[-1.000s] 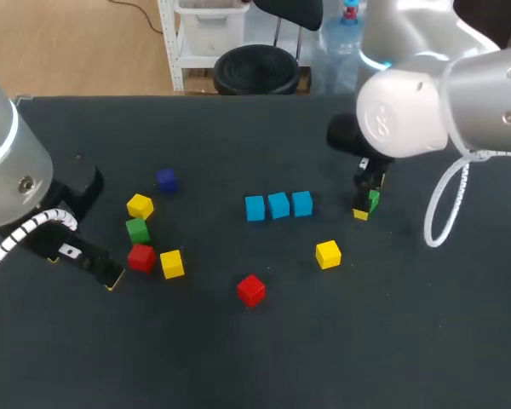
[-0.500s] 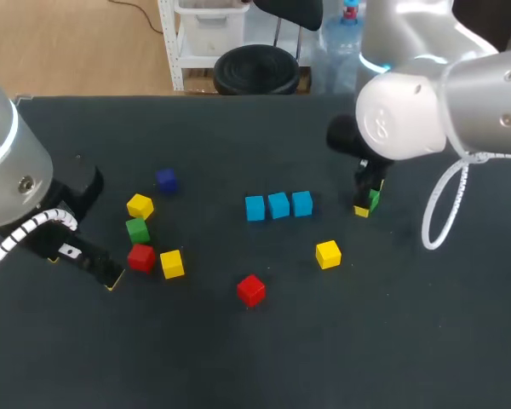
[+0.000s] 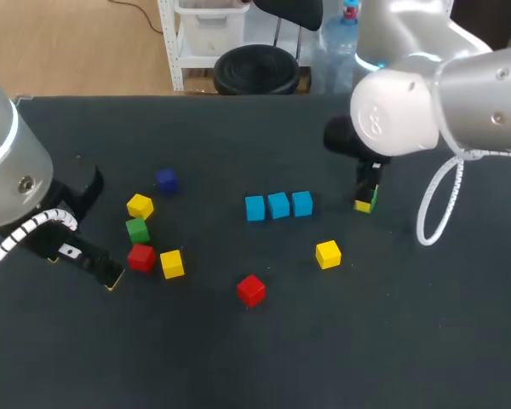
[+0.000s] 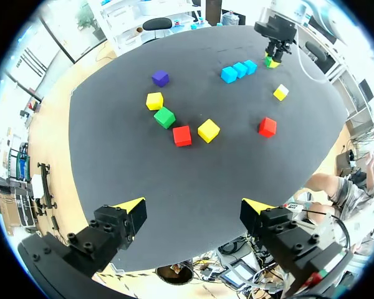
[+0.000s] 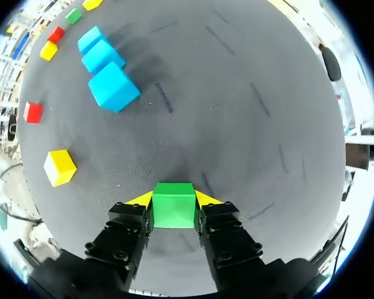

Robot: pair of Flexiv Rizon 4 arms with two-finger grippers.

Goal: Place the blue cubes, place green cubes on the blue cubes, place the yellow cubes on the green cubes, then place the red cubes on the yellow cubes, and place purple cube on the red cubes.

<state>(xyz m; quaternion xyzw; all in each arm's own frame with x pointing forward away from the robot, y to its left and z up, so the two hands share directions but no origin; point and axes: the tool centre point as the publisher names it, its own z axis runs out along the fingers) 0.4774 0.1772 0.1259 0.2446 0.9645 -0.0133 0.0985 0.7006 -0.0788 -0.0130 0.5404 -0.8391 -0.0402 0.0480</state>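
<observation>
Green cube [image 5: 173,204], small, hard-edged; I judge it light, rigid. Right gripper [image 5: 173,199] pinches flat opposite sides; left gripper [image 4: 193,205] spread.

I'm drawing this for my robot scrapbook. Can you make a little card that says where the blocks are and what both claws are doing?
blue cubes: three side by side in a row
right gripper: shut on a green cube, near the blue row's end
left gripper: open, holding nothing
other green cube: on the table, between a yellow and a red one
yellow cubes: three, scattered
red cubes: two, apart
purple cube: one, alone
stacked so far: nothing
</observation>
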